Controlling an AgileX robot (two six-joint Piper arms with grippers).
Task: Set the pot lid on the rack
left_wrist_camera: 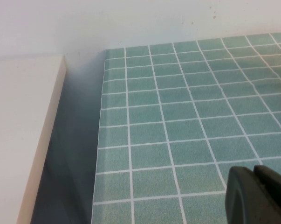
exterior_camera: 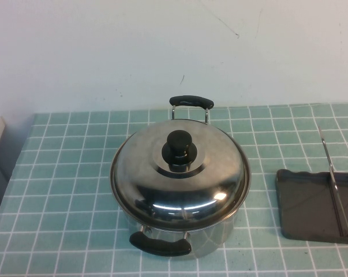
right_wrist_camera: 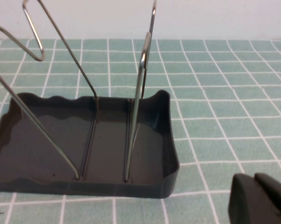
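The table (exterior_camera: 64, 173), covered in a green grid of tiles with white lines, fills the lower part of the high view beneath a white wall (exterior_camera: 104, 46). At its middle stands the steel pot (exterior_camera: 214, 234), one black handle toward the wall and one toward the robot. The lid (exterior_camera: 179, 179) sits closed on the pot, its domed shiny surface level and its black knob (exterior_camera: 179, 149) upright at the centre. The rack (exterior_camera: 306, 202) lies on the table to the pot's right, apart from it and cut off by the edge of the high view; it is a dark grey tray with a wavy rim. Its thin wire dividers (right_wrist_camera: 140, 93) rise upright from the tray floor (the right wrist view shows several of them). Neither arm appears in the high view. The left gripper (left_wrist_camera: 259, 196) hovers over bare tiles near the table's left edge, beside a white ledge (left_wrist_camera: 19, 130). The right gripper (right_wrist_camera: 259, 198) hangs just beside the rack. Only a dark corner of each gripper shows, but both are shut on nothing.
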